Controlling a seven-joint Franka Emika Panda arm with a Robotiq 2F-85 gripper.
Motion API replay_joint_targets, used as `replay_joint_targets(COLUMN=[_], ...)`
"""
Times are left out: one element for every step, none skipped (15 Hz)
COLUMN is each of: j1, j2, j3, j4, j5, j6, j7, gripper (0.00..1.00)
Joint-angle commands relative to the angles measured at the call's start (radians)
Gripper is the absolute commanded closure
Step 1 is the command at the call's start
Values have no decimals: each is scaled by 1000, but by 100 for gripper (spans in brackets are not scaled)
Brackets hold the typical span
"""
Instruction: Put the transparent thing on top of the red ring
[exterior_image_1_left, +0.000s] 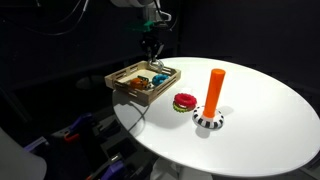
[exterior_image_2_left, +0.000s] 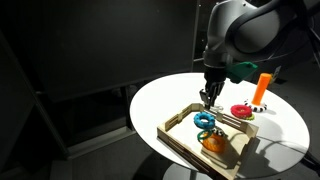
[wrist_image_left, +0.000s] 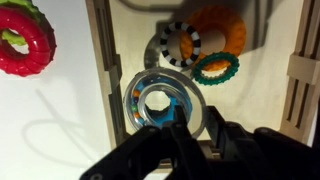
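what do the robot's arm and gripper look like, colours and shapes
The arm is bulky, with rounded pale grey-white shells and darker bands at the joints. The gripper is black and matte, with two blocky, straight fingers on a dark wrist body. No markings or labels can be read at this size.

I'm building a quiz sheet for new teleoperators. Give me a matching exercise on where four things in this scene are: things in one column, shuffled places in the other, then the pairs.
Things:
1. red ring
2. peg
3. transparent thing
4. gripper

Places:
A. above the tray
B. between the gripper's fingers
C. upright on a black-and-white base
D. flat on the table, beside the peg

Pairs: 1-D, 2-C, 3-B, 4-A.
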Motion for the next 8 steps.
replay_joint_targets(j1=[-22,-27,-31,-35,-40,-45,-51,-56], j2=[-64,-69,-72,-72,-70,-64,-60,-54], j3=[-35,-47,-63,-79,-91,-106,-119,-132], j4=[-16,-17,-18,-21,-22,-21,-20,-19], j5=[-15,-23,-40,-61,-76,-95,-111,-126], j6=[-22,-22,-21,-18,-13,-13,-16,-15], j7=[2,7,18,29,35,44,52,60], gripper=[91,91,91,91,91,91,91,91])
